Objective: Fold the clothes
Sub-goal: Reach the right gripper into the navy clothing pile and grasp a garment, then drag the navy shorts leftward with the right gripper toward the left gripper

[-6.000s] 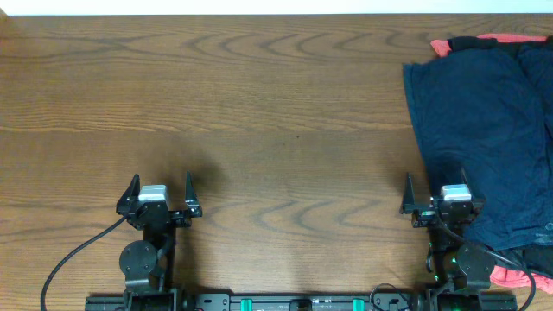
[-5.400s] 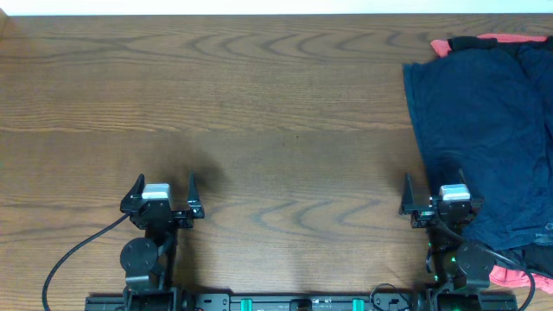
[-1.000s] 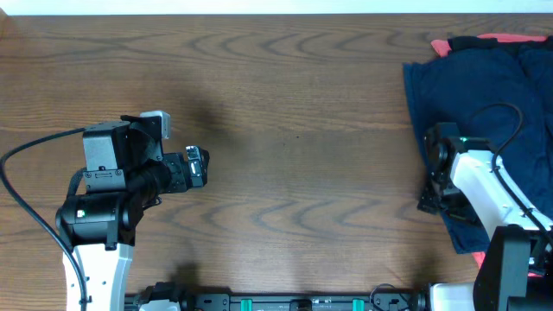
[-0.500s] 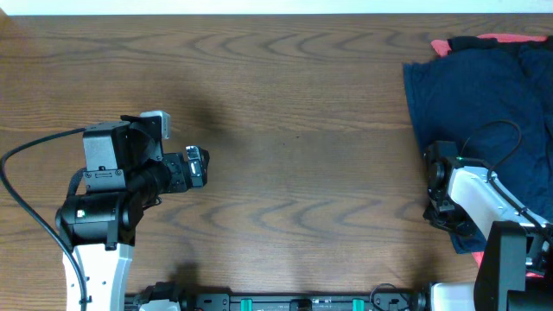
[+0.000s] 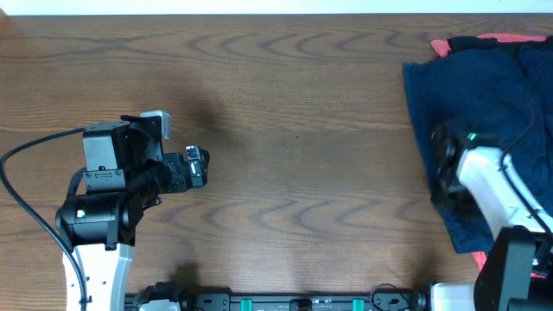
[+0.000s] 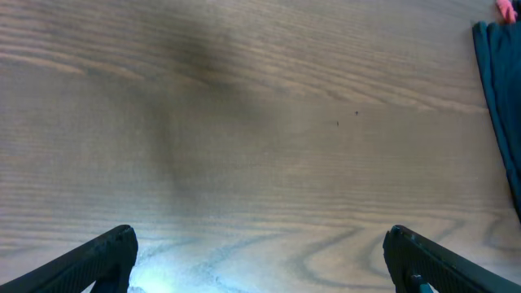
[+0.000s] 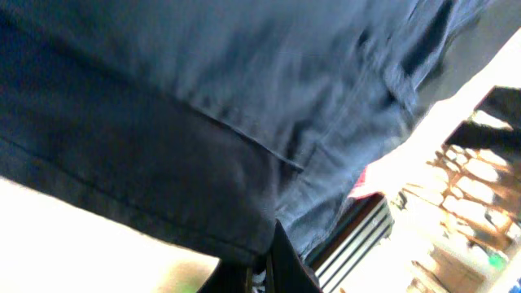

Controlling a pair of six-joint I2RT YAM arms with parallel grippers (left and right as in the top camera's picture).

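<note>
My two grippers, left gripper (image 6: 260,273) spread wide above the wooden worktop (image 5: 285,130), right gripper (image 5: 442,168) on navy clothes (image 5: 484,95) heaped at the worktop's right edge, its grip I cannot tell, one coral-red garment (image 5: 518,38) peeking out behind.

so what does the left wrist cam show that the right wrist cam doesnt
Only the left wrist view shows the bare wooden table and the left gripper, its fingers wide apart over the wood. Only the right wrist view shows a close, blurry look at seams and folds in the fabric, with a bright background at the right. Both show the navy clothes: a thin strip at the right edge for the left wrist, about half the frame for the right wrist.
</note>
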